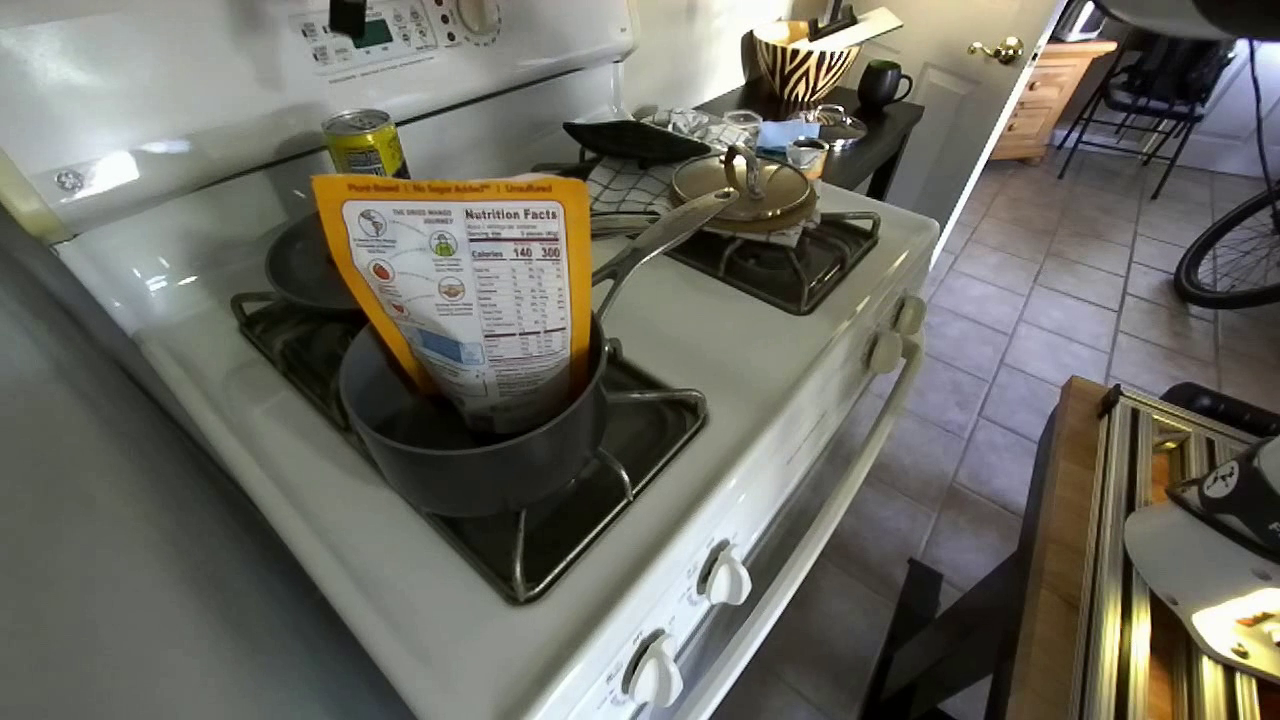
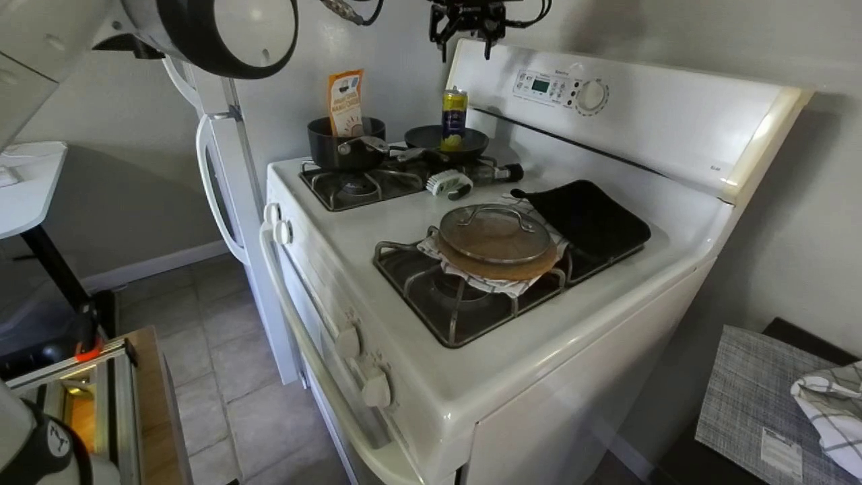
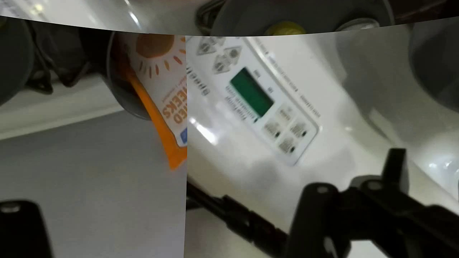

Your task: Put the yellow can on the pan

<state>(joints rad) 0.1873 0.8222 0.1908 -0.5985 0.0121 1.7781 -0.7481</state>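
Note:
The yellow can (image 2: 454, 121) stands upright on the grey pan (image 2: 421, 138) at the back burner. In an exterior view the can's top (image 1: 363, 145) shows behind the pouch, with its lower part hidden, and the pan (image 1: 300, 265) is partly covered. My gripper (image 2: 466, 51) hangs above the can, near the stove's back panel. Its two fingers are apart with nothing between them, and there is a gap between fingertips and can. The wrist view is torn into mismatched pieces. Dark gripper parts (image 3: 351, 200) show low in it, and a yellow patch at the top may be the can.
A dark pot (image 2: 347, 151) holds an orange-yellow pouch (image 2: 345, 101) standing up beside the pan. A brush (image 2: 448, 183) and a bottle (image 2: 495, 173) lie near the pan. A glass lid (image 2: 495, 232) and a black pot holder (image 2: 592, 215) sit on nearer burners. The back panel (image 2: 646, 128) rises behind.

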